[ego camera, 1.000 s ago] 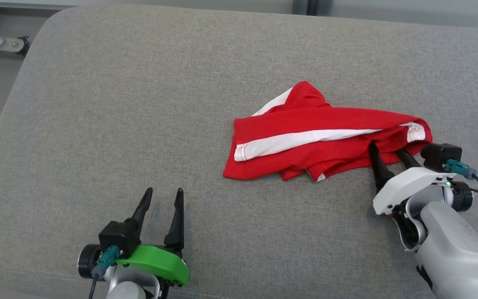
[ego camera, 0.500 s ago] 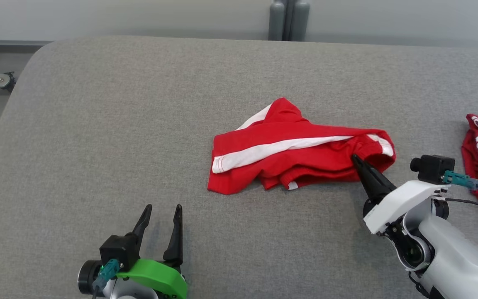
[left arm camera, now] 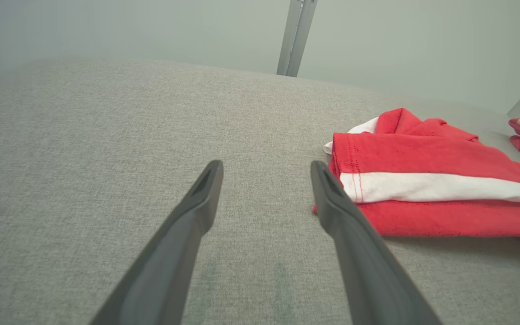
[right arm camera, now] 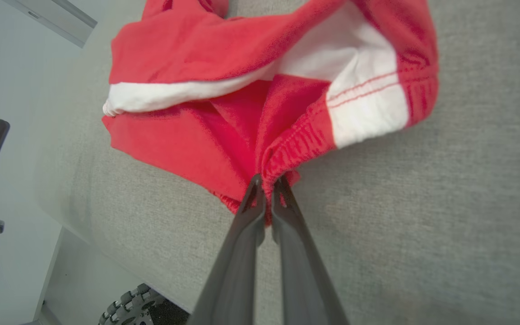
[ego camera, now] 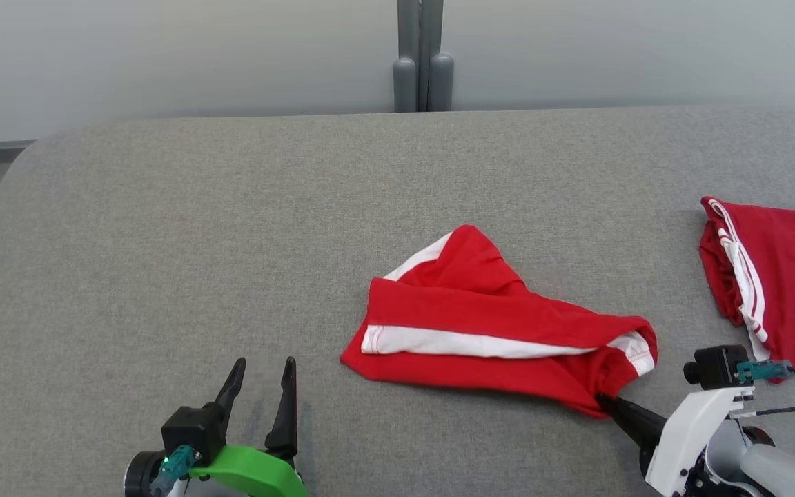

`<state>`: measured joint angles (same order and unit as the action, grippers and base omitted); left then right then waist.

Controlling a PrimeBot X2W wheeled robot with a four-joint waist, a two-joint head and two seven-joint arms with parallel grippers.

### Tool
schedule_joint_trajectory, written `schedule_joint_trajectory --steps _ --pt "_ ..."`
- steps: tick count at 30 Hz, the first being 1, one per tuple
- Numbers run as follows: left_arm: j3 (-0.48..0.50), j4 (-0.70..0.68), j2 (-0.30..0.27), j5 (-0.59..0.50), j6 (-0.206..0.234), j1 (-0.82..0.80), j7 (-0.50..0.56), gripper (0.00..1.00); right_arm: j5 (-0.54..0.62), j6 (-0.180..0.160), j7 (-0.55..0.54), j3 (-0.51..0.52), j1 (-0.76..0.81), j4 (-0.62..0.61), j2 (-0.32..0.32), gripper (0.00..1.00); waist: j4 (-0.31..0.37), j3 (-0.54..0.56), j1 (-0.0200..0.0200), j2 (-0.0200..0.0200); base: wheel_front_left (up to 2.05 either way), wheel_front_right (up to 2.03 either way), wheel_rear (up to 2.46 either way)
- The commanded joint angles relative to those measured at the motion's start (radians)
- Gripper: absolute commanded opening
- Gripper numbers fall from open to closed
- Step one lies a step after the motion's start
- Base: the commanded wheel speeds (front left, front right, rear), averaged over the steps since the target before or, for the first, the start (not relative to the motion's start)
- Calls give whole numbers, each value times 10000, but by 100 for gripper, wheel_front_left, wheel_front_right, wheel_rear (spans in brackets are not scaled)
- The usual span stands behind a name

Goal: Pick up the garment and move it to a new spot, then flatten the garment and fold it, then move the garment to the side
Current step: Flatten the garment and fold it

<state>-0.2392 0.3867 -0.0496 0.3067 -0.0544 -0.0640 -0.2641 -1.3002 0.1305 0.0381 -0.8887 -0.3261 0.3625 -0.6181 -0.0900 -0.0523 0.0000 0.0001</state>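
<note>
Work on the garment [ego camera: 494, 331] looks to be just at the start. The right end effector [ego camera: 608, 400] is pinched tight on the garment's near right edge, and the right wrist view shows it closed on a ribbed red hem next to a white band. So the grab seems done, but the lift is not: most of the cloth lies flat on the grey surface [ego camera: 163, 241]. It sits a bit right of the middle, on the side near the robot. The left end effector [ego camera: 264, 362] is spread wide and holds nothing. It waits in the air above the surface, near the garment's left end but apart from it. Left to do, by the look of it, are the lift, the move to a new spot, the flattening, the fold and the last push to the side. The garment is bright red with a white stripe along it. It is bunched up, with one part folded over another and a soft hump at the back. Another red cloth [ego camera: 784, 276] with thin white stripes lies well off to the right.
</note>
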Motion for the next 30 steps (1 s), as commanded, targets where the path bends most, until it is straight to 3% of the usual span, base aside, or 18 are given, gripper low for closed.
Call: schedule_joint_trajectory --steps 1,2,3,4,13,17,21,25,26,30 --pt "4 -5 -28 -69 -52 142 6 100 30 0 -66 -114 114 131 -84 0 99 83 0 -1 0 0 0" --pt "2 -2 -28 -70 -66 125 6 100 25 -1 -140 -228 120 316 -158 7 118 88 0 -1 0 0 0" --pt "4 2 -28 -69 -79 116 6 100 74 1 -166 -350 80 450 -208 89 133 91 0 -1 0 0 0" --pt "6 1 -28 -77 -65 105 6 100 127 1 -32 -380 -20 525 -217 100 152 88 0 -1 0 0 0" --pt "54 -84 -28 -96 48 55 6 100 835 -1 1613 -337 -548 1302 -776 100 320 130 0 -1 0 0 0" --pt "-68 -85 -27 -90 -30 -89 6 100 2043 -1 2248 490 -835 2244 -655 100 421 171 0 -1 0 0 0" --pt "-254 -57 -28 -101 -25 -334 6 100 4494 1 2265 3495 -607 2172 206 100 611 57 0 -1 0 0 0" --pt "-570 160 -28 -74 -66 -717 6 100 7117 -1 2268 6388 254 1169 1475 100 775 -104 0 -1 0 0 0" --pt "-570 160 -28 -74 -66 -717 6 100 7117 -1 2268 6388 254 1169 1475 100 775 -104 0 -1 0 0 0" --pt "-985 557 -31 29 -171 -1189 6 100 8859 -1 2267 7903 1135 202 2674 100 957 -281 0 -1 0 0 0"
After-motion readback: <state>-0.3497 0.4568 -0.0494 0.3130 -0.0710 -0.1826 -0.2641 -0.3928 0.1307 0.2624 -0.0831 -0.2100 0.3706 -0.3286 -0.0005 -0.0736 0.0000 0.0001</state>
